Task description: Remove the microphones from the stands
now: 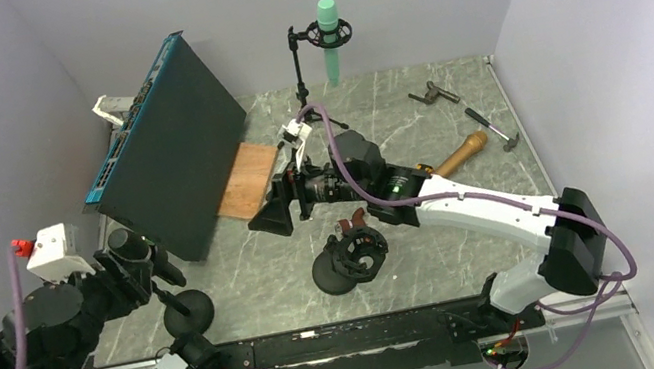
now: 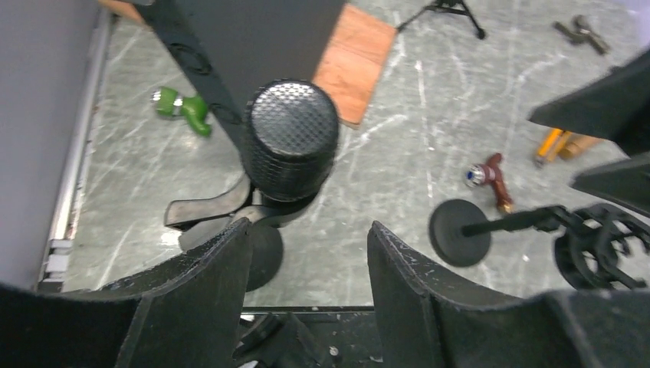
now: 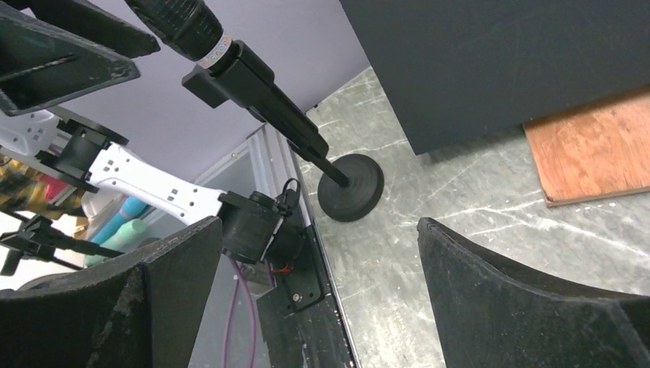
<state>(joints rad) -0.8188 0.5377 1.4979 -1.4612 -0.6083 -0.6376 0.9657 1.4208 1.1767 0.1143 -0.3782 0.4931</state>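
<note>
Grey marbled tabletop [image 1: 451,102] fills the floor of a pale lilac enclosure, with a big dark panel [image 1: 170,151] leaning at upper left of the overhead view and a plywood square [image 1: 246,180] at its foot.

Your target, the black microphone [image 2: 291,142], shows at the lower left of the overhead view and at centre in the left wrist view. It sits in the clip [image 3: 253,77] of its stand [image 3: 351,188], whose round base is flat on the table. So nothing of the removal itself is done.

Your left gripper [image 2: 306,230] is released, fingers spread with nothing between them. The mesh head lies just ahead of the tips, lined up with the gap, not yet inside it.

Your right gripper [image 3: 320,226] is also released and wide, aimed at the stand from the centre of the table and well apart from it. Its camera has the rod and base in the upper middle of its frame.

By my reading, you are at the approach. What is left is to close on the microphone body, perhaps steady the stand with the other arm, then draw the microphone out of the clip. Leave the green mic [image 1: 330,37] on its tripod at top centre alone.
</note>
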